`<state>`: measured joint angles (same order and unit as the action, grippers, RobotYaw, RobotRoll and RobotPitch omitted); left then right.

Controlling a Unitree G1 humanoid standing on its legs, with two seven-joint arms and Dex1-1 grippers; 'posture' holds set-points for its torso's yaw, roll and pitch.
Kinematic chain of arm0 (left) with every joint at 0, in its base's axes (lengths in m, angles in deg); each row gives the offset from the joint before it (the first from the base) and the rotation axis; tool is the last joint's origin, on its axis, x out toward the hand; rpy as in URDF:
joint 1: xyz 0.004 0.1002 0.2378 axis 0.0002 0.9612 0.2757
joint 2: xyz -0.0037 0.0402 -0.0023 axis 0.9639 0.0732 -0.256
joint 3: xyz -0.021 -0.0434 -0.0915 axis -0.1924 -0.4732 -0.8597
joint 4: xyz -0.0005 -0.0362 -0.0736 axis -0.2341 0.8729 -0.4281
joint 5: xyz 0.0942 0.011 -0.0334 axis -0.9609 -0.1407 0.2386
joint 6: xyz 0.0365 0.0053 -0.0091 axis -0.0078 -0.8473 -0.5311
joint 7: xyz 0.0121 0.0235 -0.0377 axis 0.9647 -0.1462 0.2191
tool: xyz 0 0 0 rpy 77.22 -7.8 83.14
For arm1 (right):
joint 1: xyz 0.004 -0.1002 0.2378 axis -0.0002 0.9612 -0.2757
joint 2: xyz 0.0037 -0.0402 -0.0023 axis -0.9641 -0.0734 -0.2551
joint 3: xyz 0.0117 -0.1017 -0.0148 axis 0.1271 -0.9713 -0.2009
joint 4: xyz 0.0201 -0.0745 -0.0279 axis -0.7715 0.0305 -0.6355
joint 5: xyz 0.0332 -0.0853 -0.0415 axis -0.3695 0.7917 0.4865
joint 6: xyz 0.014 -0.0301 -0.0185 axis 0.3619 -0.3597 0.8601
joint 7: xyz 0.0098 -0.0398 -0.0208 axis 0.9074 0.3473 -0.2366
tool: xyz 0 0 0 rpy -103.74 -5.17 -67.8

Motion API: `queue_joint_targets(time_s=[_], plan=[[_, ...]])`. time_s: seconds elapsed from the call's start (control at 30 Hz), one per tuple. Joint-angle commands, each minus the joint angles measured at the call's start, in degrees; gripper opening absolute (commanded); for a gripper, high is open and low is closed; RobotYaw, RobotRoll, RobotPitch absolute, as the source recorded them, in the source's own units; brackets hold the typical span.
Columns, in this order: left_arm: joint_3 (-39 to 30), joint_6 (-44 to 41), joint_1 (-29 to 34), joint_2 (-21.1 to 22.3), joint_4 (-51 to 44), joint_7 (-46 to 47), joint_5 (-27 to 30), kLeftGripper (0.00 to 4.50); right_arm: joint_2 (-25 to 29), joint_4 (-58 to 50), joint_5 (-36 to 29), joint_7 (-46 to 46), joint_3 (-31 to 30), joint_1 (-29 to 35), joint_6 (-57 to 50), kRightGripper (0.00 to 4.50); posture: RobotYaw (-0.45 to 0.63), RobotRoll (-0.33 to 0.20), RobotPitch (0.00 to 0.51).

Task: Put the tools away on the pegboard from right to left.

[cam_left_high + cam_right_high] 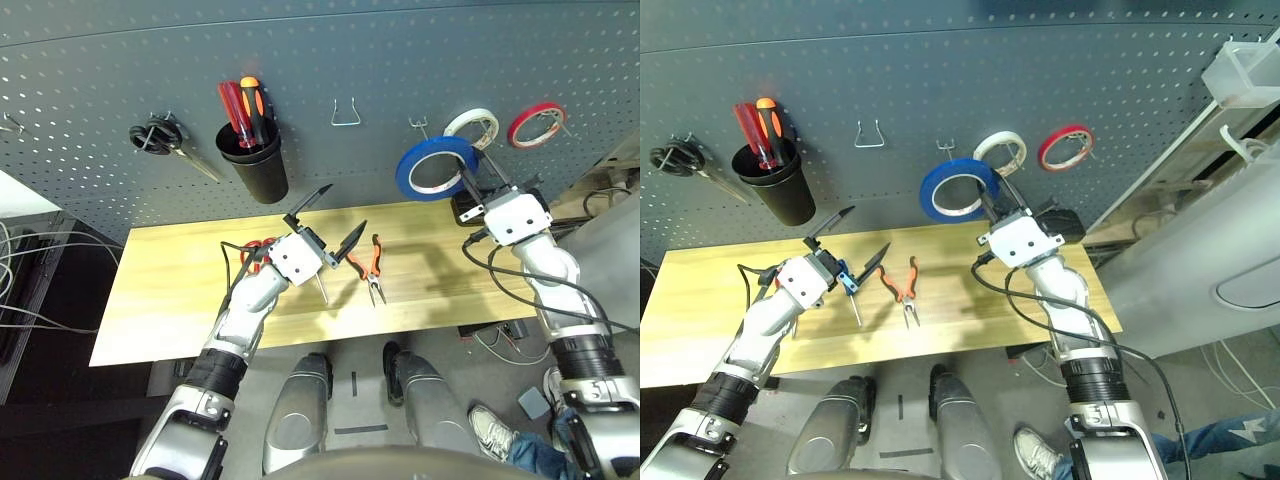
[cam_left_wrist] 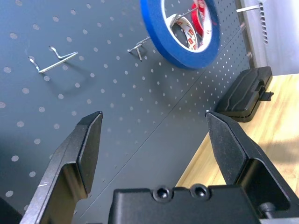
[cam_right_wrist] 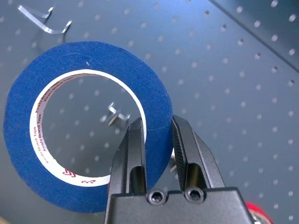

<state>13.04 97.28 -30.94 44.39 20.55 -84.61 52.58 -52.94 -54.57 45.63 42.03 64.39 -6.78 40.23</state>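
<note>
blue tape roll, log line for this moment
right gripper: shut on blue tape roll | at pegboard hook | left gripper: open

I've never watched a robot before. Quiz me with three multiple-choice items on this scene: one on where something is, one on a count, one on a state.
1. Where are the pliers?
A. lying on the table
B. hanging on the pegboard
C. in the black cup

2. How many tape rolls already hang on the pegboard?
A. none
B. two
C. four

3. How is the right gripper?
A. wide open
B. shut on the blue tape roll
C. shut on nothing

Answers:
1 A, they lie on the wooden table between the arms.
2 B, the white roll and the red roll hang at the board's right.
3 B, its fingers pinch the blue tape roll, held before a hook.
</note>
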Motion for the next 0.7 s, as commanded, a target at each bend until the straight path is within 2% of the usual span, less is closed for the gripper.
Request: queue_joint_targets(time_s=[0.03, 0.33, 0.5, 0.7], plan=[[0.66, -1.08, 0.23, -0.04, -1.02, -1.23, 0.39, 4.5, -0.46, 2.23, 1.12, -1.08, -0.11, -1.28, -1.29, 0.7, 0.1, 0.0, 0.196], [0.91, -4.35, -0.28, -0.81, -2.51, -2.46, 0.77, 4.5, -1.73, 14.39, 2.62, -4.33, -0.6, -7.63, -5.16, 0.7, 0.11, 0.0, 0.202], [1.59, -7.18, 0.68, -0.61, -3.58, -4.66, 1.39, 4.5, -2.41, 11.77, -0.3, -2.11, -0.63, -4.79, -5.29, 2.33, 0.12, 0.0, 0.209], [1.11, -12.48, 1.36, 0.3, -6.25, -6.31, 1.91, 4.5, -1.83, 3.96, -2.31, 6.9, -4.71, 4.95, -9.04, 4.45, 0.12, 0.0, 0.215]])
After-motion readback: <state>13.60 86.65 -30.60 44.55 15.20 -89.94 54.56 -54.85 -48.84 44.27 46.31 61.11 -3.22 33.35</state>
